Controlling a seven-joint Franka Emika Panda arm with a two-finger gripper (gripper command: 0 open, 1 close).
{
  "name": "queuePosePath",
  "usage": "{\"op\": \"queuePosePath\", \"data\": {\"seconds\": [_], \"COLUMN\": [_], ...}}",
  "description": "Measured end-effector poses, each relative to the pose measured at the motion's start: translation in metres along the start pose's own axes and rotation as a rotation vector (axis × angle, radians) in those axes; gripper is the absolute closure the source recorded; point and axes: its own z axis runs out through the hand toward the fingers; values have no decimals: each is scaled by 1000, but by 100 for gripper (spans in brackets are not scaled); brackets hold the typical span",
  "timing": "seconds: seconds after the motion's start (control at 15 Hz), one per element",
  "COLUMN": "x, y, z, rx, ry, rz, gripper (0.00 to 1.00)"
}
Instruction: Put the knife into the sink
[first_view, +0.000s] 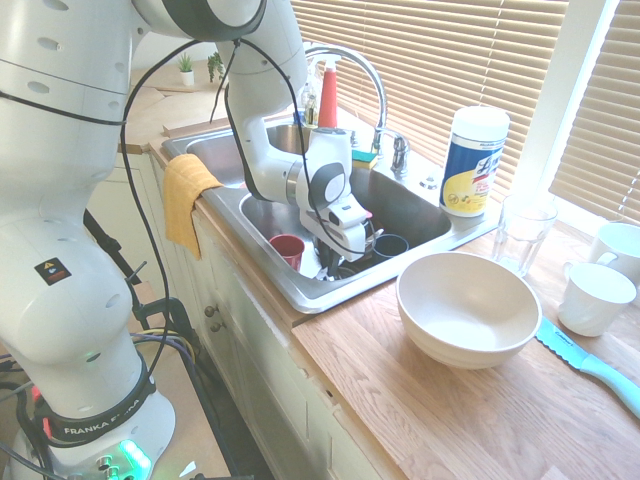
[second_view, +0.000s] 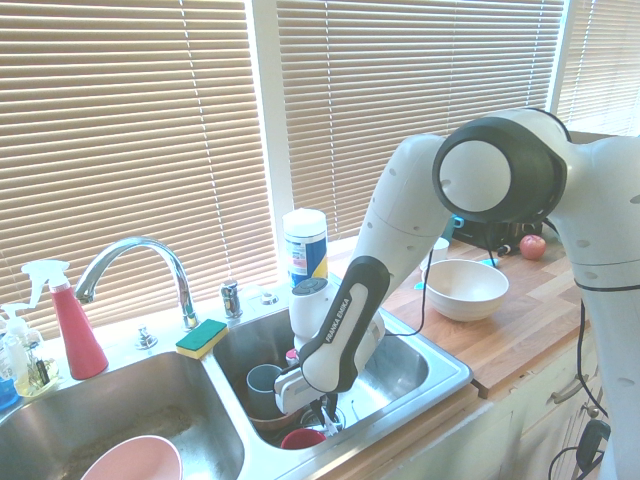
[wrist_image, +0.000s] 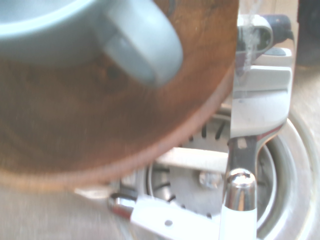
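From the first exterior view, my fingers (first_view: 327, 262) are nearly closed, down in the sink (first_view: 318, 296); whether anything thin sits between them I cannot tell; the serrated teal knife (first_view: 585, 366) on the counter is not my task's. In the second exterior view, the red cup (second_view: 302, 439) and my own wrist crowd the spot; I can't make out the silver knife. In the wrist view, a white handle (wrist_image: 238, 223) shows over the drain, blurred; the knife's place is unknown, so I can call the job neither done nor unfinished.
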Motion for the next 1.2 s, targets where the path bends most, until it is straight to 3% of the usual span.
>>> {"op": "queuePosePath", "data": {"seconds": [0.8, 0.93, 1.2], "x": [20, 26, 34], "y": [-13, -16, -7], "z": [4, -18, -124], "rx": [-8, 25, 61], "ry": [-3, 13, 33], "rz": [7, -10, -68], "gripper": [0, 0, 0]}}
